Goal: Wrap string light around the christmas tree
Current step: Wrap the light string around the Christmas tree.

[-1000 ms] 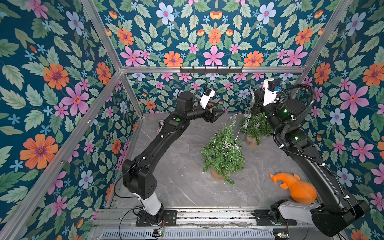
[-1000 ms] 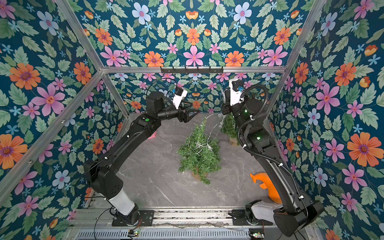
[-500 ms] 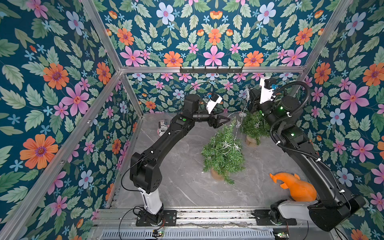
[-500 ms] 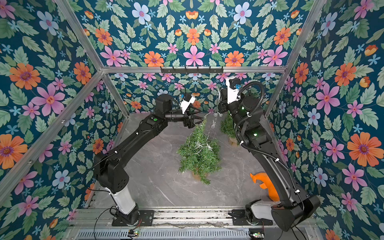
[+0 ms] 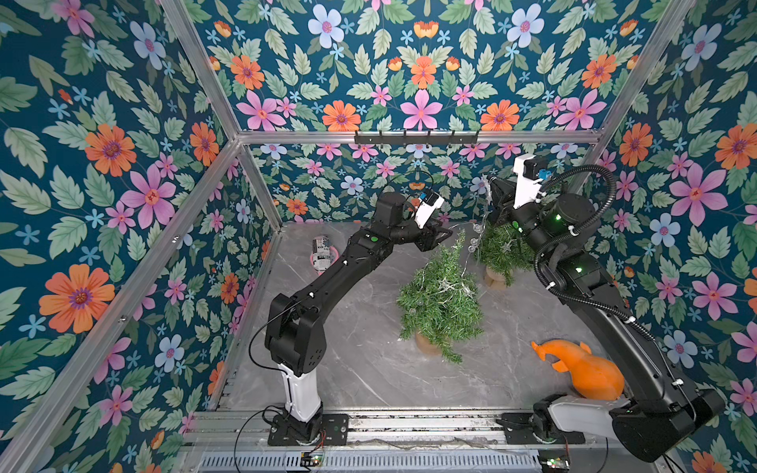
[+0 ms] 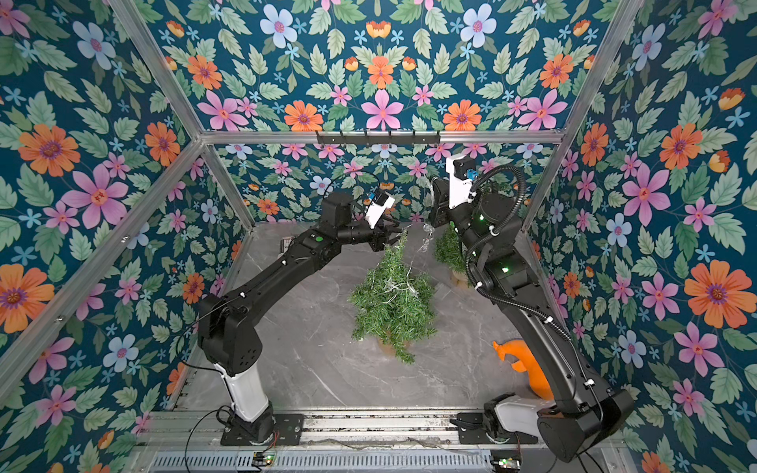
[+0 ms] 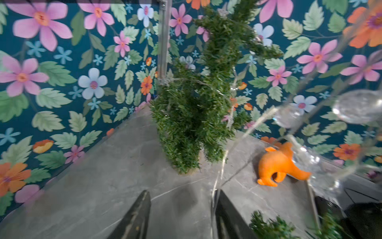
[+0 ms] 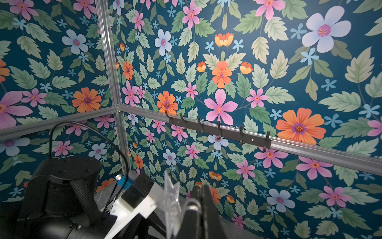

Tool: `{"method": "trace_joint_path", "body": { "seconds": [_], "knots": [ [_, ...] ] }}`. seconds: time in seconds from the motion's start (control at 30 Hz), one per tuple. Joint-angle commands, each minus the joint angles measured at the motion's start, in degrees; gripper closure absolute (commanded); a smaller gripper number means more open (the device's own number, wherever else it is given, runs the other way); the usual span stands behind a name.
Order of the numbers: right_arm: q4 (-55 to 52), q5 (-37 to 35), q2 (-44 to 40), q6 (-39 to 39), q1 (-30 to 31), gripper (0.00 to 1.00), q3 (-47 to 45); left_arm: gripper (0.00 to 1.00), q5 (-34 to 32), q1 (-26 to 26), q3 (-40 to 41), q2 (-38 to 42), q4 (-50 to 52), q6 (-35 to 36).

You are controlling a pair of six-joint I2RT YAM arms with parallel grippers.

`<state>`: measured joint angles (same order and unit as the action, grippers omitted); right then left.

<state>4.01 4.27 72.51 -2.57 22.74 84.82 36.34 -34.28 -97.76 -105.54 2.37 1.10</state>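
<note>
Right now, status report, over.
Left gripper open beside the christmas tree top. Right gripper shut on the string light, raised; strand drapes down onto tree. Second small tree close behind the strand.

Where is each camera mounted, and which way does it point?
Top views: high at the front, looking down; both whole arms, left gripper at the christmas tree, right gripper raised.
Left wrist: on the left arm, facing tree and orange toy; open fingers show.
Right wrist: on the right arm, facing the wall's hook rail; shut fingers pinch the string light.
Shared: tree and toy, top and left wrist.
</note>
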Motion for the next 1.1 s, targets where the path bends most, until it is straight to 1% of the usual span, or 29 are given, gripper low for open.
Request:
{"method": "trace_joint_path", "body": {
  "seconds": [0.0,0.03,0.07,0.2,0.33,0.4,0.53,0.6,0.67,0.77,0.97,1.07],
  "knots": [
    [1.9,0.5,-1.0,0.7,0.0,1.0,-1.0,0.88,-9.2,-0.1,0.8,0.5,-6.3,-2.9],
    [1.7,0.3,-1.2,0.6,0.0,1.0,-1.3,0.96,-11.2,0.0,1.3,0.9,-7.2,-3.3],
    [1.5,0.1,-1.5,0.4,0.0,1.0,-1.8,1.0,-13.5,0.0,2.1,1.6,-8.2,-3.8],
    [0.5,-0.6,-2.1,0.0,0.0,1.0,-2.9,1.0,-19.4,0.1,8.0,6.3,-13.9,-5.3],
    [0.2,-1.0,-1.9,-0.2,0.0,1.0,-3.5,1.0,-22.4,0.2,15.0,11.9,-17.8,-6.9],
    [0.4,0.1,-1.7,0.3,0.0,1.0,-3.5,1.0,-23.6,0.2,17.9,14.7,-18.2,-7.7],
    [0.1,2.9,-0.8,1.6,0.1,1.0,-2.9,1.0,-29.4,0.2,25.4,22.6,-21.6,-8.7],
    [0.3,4.3,-0.5,2.4,0.1,1.0,-2.8,1.0,-31.0,0.2,28.2,26.5,-22.0,-9.7],
    [0.5,6.8,-0.3,2.7,0.4,1.0,-3.0,1.0,-30.4,0.2,30.7,30.4,-22.1,-11.1],
    [0.6,9.4,0.1,2.2,1.6,1.0,-3.0,1.0,-26.1,0.2,34.8,35.7,-22.9,-12.9],
    [-0.5,10.1,0.0,-0.2,5.2,0.99,-2.3,1.0,-16.2,0.0,43.3,45.8,-25.0,-16.1],
    [-0.5,9.5,-0.7,-0.8,6.7,0.98,-2.4,1.0,-14.0,-0.1,47.5,50.9,-29.4,-18.2]
  ]
}}
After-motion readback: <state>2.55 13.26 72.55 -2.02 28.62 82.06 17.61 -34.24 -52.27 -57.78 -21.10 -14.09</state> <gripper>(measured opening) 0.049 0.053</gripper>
